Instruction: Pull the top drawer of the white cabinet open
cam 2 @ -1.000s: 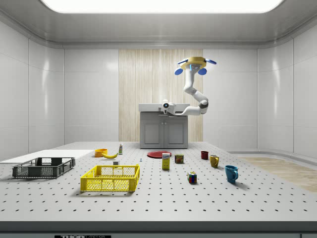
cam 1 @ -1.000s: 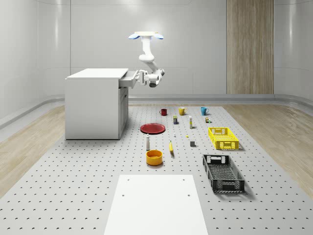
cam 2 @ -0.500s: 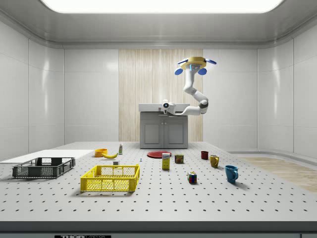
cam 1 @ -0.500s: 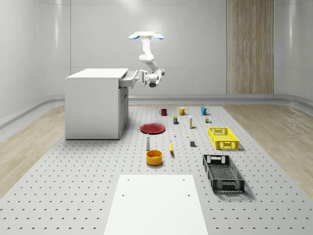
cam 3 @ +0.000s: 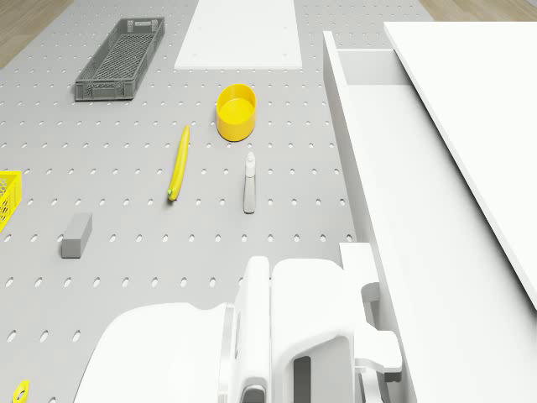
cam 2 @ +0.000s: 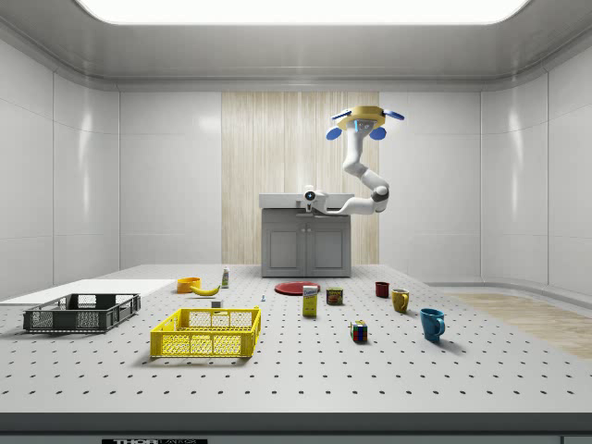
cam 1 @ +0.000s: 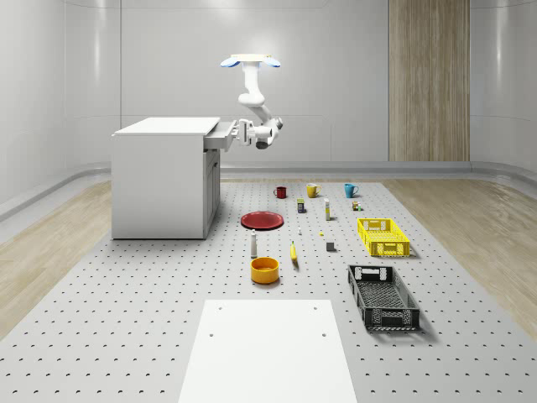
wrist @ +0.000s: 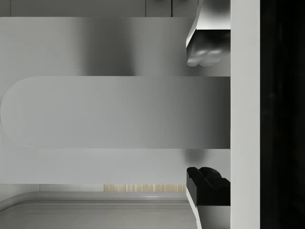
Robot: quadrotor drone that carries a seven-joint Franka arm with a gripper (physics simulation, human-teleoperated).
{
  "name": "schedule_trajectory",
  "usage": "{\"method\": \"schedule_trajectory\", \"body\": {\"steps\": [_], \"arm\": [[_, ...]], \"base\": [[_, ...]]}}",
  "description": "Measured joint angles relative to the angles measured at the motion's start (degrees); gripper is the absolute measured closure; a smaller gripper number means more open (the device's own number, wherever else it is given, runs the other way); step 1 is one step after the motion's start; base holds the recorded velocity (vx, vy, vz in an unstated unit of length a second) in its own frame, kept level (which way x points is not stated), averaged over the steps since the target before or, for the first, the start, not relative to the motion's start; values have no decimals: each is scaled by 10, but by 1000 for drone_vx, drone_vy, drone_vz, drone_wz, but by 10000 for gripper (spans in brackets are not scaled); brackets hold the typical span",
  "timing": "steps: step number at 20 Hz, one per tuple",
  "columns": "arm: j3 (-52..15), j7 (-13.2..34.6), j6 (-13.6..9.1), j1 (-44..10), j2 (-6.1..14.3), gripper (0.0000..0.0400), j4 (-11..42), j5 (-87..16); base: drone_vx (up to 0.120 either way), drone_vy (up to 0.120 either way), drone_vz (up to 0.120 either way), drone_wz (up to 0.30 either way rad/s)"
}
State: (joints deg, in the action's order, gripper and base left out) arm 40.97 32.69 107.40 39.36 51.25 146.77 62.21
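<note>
The white cabinet point(cam 1: 162, 180) stands on the perforated floor at the whole-scene view's left, a plain block with a flat top. Its top drawer point(cam 3: 394, 193) is pulled partly out from under that top, a long, shallow white tray, level and open to above.

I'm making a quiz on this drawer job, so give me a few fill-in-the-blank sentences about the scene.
The top drawer of the white cabinet is partly ____.
The drone hovers beside the ____.
The claw is at the drawer's ____.
On the floor, the banana lies next to a yellow ____.

Missing words: open; cabinet; front; bowl
</note>
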Motion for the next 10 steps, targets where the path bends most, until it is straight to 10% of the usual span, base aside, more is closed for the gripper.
{"method": "schedule_trajectory", "body": {"steps": [5,10], "arm": [[0,3,2,3,2,89,-2,-1],[1,5,4,5,4,226,-2,-3]], "base": [[0,0,0,0],[0,0,0,0]]}}
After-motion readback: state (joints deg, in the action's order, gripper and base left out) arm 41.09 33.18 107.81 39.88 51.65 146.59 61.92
